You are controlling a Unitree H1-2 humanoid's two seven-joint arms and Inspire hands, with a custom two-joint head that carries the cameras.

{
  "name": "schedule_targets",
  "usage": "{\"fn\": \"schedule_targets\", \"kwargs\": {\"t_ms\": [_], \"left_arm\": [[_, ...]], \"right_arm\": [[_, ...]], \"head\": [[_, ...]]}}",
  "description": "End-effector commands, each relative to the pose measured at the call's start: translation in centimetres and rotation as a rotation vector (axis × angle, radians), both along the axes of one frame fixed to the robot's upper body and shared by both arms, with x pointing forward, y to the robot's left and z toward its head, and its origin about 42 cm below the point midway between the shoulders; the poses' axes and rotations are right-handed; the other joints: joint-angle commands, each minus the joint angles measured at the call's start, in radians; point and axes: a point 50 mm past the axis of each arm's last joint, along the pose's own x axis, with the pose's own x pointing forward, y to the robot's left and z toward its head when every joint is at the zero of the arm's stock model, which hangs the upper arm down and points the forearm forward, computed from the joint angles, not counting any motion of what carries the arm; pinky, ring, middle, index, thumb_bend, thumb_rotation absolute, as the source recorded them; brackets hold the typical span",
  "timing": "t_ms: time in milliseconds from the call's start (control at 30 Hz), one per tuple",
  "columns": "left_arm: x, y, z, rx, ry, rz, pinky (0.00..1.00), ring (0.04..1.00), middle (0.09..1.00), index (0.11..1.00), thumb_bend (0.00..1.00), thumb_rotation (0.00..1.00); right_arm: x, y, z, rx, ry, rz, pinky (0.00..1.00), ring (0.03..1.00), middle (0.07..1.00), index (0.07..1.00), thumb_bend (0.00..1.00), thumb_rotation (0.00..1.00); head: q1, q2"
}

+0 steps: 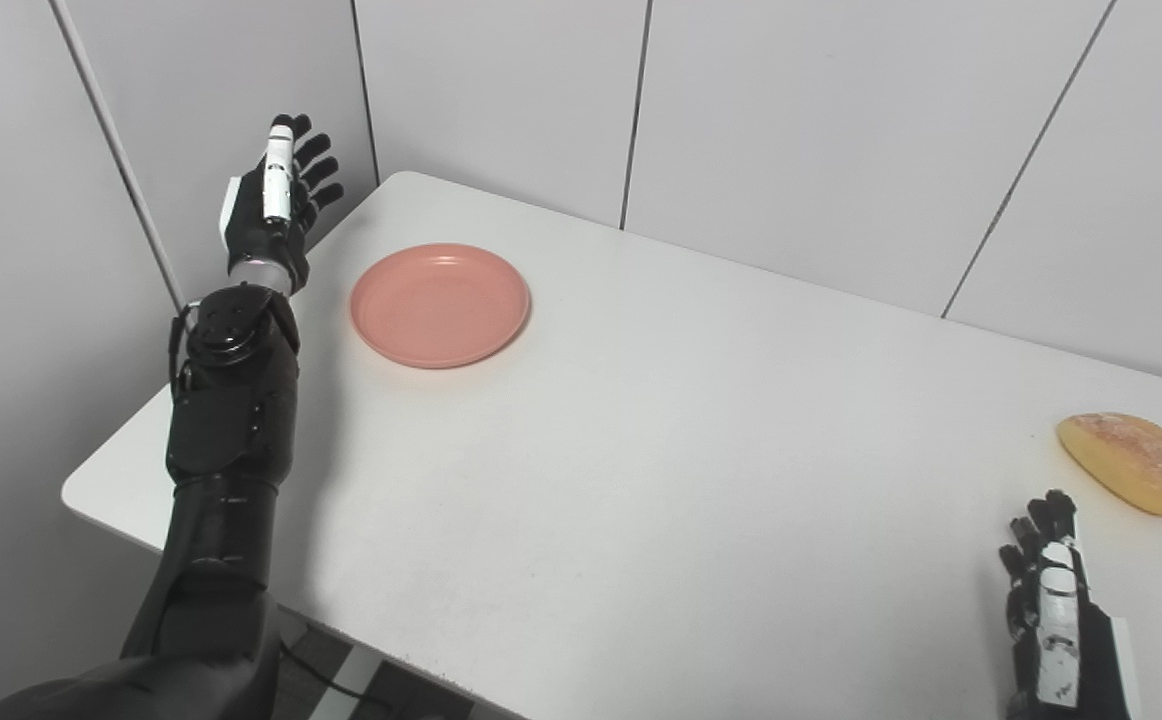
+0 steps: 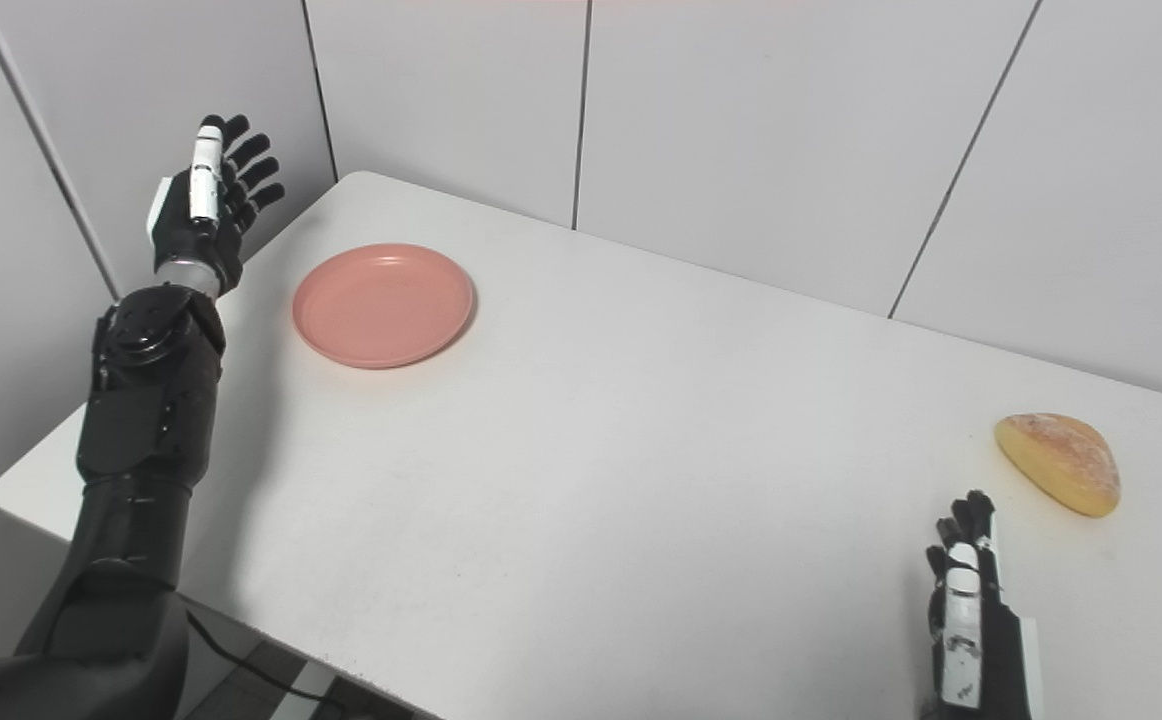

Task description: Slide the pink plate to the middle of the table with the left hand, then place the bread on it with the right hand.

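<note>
Left hand raised upright off the white table's far-left edge, fingers spread, empty, just beside but not touching the round pink plastic plate lying near that far-left corner. Right hand low at the near-right, fingers loosely extended, holding nothing, near the golden-brown half-round bread at the right edge.

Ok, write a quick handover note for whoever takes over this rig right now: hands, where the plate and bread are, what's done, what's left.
Left hand: open, raised beside the table's far left corner, left of the pink plate, not touching it.
Right hand: open, holding nothing, low at the near right, just short of the bread.
Plate: empty, far left on the table.
Bread: on the table near the right edge.
Done: nothing yet.
Left: slide the plate to the middle, then put the bread on it.
</note>
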Motion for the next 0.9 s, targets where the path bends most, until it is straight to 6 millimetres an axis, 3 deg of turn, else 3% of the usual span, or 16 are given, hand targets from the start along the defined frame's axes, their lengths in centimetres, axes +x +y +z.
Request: {"fn": "schedule_targets", "kwargs": {"t_ms": [0, 500, 867], "left_arm": [[0.4, 0.7, 2.6, 0.053, -0.076, 0.003, 0.84, 0.876, 0.884, 0.867, 0.38, 1.00], [0.1, 0.5, 0.0, 0.035, -0.015, 0.024, 0.82, 0.853, 0.860, 0.844, 0.37, 1.00], [0.2, 0.6, -1.9, 0.013, 0.028, 0.027, 0.88, 0.902, 0.898, 0.888, 0.38, 1.00]], "right_arm": [[0.1, -0.1, 0.0, 0.009, -0.011, 0.006, 1.00, 1.000, 1.000, 1.000, 0.17, 1.00], [0.1, -0.4, -0.1, 0.000, -0.012, 0.008, 1.00, 1.000, 1.000, 1.000, 0.18, 1.00], [-0.1, -0.4, 0.1, -0.012, 0.004, -0.006, 1.00, 1.000, 1.000, 1.000, 0.20, 1.00]], "head": [[0.000, 0.000], [0.003, 0.004], [0.006, 0.006]]}}
